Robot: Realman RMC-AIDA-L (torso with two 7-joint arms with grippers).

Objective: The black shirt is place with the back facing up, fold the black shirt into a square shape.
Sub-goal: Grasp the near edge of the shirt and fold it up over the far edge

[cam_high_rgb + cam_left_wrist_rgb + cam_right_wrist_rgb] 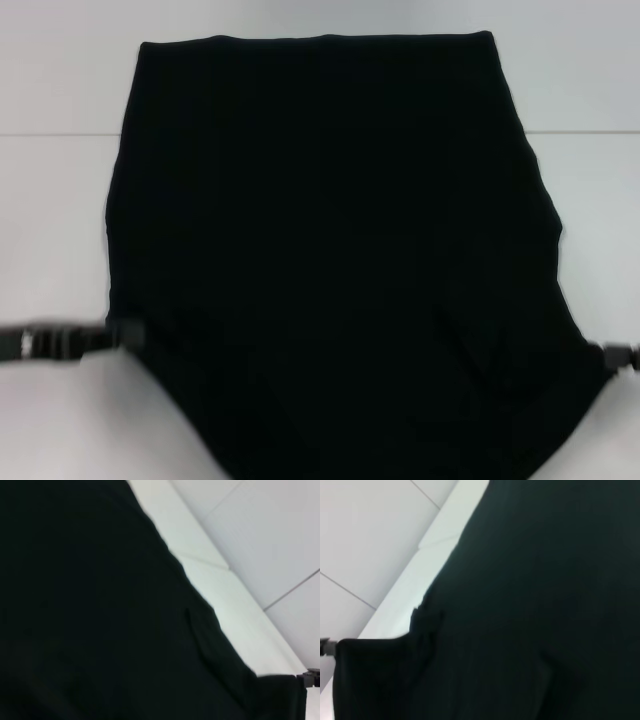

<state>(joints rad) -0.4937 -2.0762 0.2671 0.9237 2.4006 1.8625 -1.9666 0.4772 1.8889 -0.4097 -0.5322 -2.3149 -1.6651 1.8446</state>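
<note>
Both arms hold the near edge of the black shirt (330,250) lifted, far part lying on the table (60,200).

Left gripper (118,338) and right gripper (598,358) sit at the shirt's two near corners; jaws look clamped on fabric, though black on black hides the grip itself. Risks: a corner slips out under the cloth's weight, or uneven travel between arms skews the fold. The lifted span sags in the middle, so it may land creased.
</note>
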